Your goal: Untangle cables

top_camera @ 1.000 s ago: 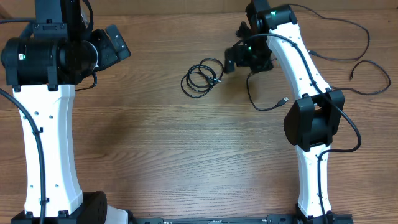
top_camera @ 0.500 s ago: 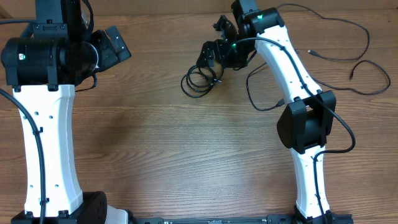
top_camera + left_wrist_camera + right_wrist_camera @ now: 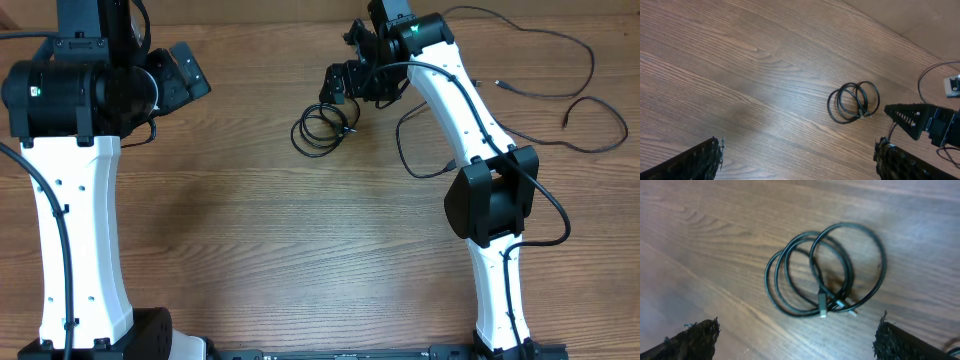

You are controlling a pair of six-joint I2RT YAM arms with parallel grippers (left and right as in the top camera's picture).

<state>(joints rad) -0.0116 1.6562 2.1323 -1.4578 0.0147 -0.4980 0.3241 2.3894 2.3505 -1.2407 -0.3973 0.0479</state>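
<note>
The cables show as a small coiled bundle (image 3: pixel 320 122) of thin black cord lying flat on the wood at centre back. Its loops and two silver plug ends fill the right wrist view (image 3: pixel 823 302). It also sits right of centre in the left wrist view (image 3: pixel 859 102). My right gripper (image 3: pixel 335 88) hovers open just behind and right of the coil, its fingers (image 3: pixel 695 339) spread wide with bare wood between them. My left gripper (image 3: pixel 188 68) is open at the far left back, well away from the coil. A loose strand (image 3: pixel 405 155) curves under the right arm.
More loose black strands (image 3: pixel 560 55) trail across the back right of the table, one ending in a small plug (image 3: pixel 566 122). The right arm's white links (image 3: pixel 470 110) pass over the strand near it. The left arm (image 3: pixel 75 200) stands along the left side.
My right gripper has swung left from beside the loose strand to just behind the coiled bundle, staying open. The left arm and the cables have not moved.
</note>
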